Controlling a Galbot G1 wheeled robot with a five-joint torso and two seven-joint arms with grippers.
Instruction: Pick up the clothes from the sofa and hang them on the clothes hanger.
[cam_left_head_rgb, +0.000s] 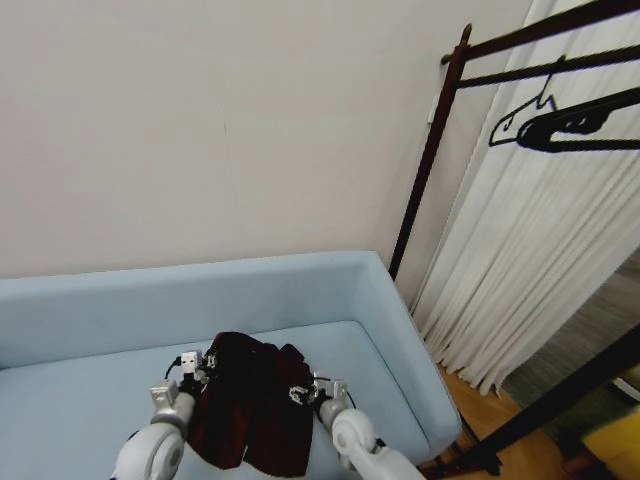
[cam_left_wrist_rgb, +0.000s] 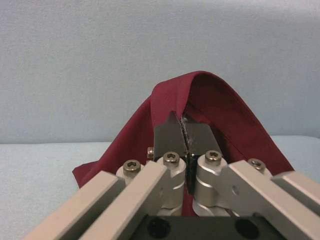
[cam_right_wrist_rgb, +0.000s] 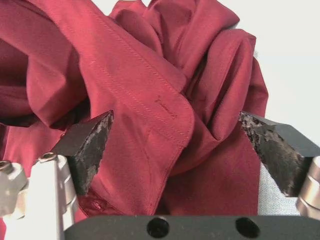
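A dark red shirt (cam_left_head_rgb: 250, 400) lies crumpled on the seat of the light blue sofa (cam_left_head_rgb: 330, 290). My left gripper (cam_left_head_rgb: 196, 366) is at the shirt's left edge; in the left wrist view it (cam_left_wrist_rgb: 186, 131) is shut on a raised fold of the red shirt (cam_left_wrist_rgb: 210, 105). My right gripper (cam_left_head_rgb: 315, 390) is at the shirt's right side. In the right wrist view it (cam_right_wrist_rgb: 175, 132) is open, its black fingertips (cam_right_wrist_rgb: 90, 142) straddling a bunched fold of the shirt (cam_right_wrist_rgb: 150, 100). A black clothes hanger (cam_left_head_rgb: 575, 125) hangs on the dark rack (cam_left_head_rgb: 430, 150) at the upper right.
The rack's upright post stands just behind the sofa's right arm. White curtains (cam_left_head_rgb: 530, 260) hang behind the rack. Wooden floor (cam_left_head_rgb: 480, 400) shows right of the sofa, with a dark diagonal bar (cam_left_head_rgb: 560, 400) of the rack's base across it. A plain wall (cam_left_head_rgb: 200, 120) backs the sofa.
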